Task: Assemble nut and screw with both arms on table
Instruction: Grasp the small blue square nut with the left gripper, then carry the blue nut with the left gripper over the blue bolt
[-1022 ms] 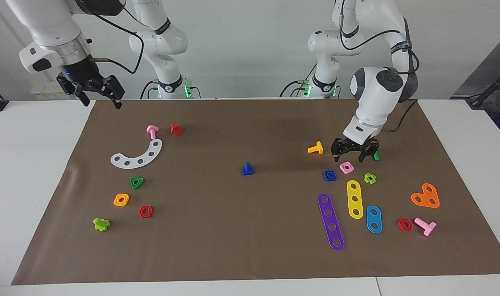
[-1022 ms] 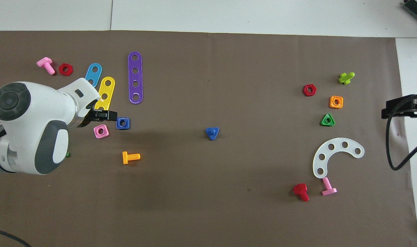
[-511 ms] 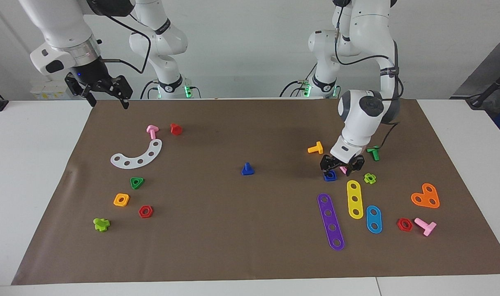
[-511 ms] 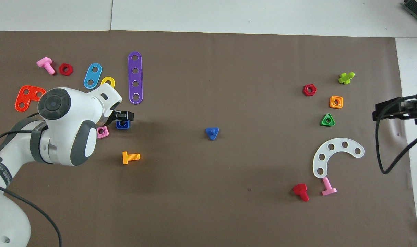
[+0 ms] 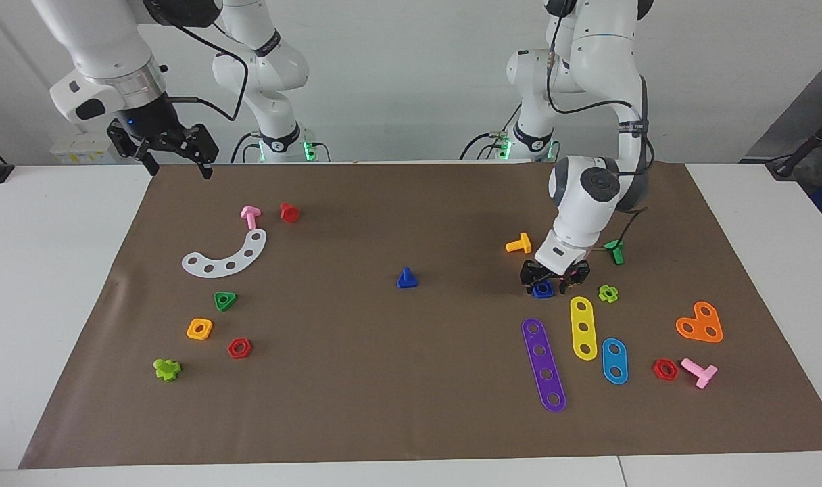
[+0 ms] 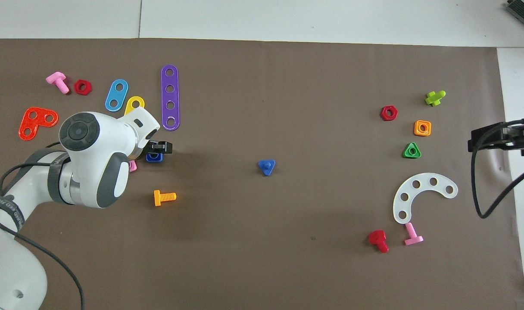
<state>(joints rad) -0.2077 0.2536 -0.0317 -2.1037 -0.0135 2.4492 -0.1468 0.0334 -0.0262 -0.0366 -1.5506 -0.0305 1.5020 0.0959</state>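
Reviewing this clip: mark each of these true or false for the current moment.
1. The left gripper is down at the blue nut. True.
2. The blue screw is already threaded into the nut. False: it stands alone on the brown mat, mid-table.
3. The right gripper is raised over the mat's edge at the right arm's end, holding nothing. True.
4. The purple strip lies nearer to the robots than the nut. False: it lies farther from them.
5. The orange bolt lies nearer to the robots than the nut. True.
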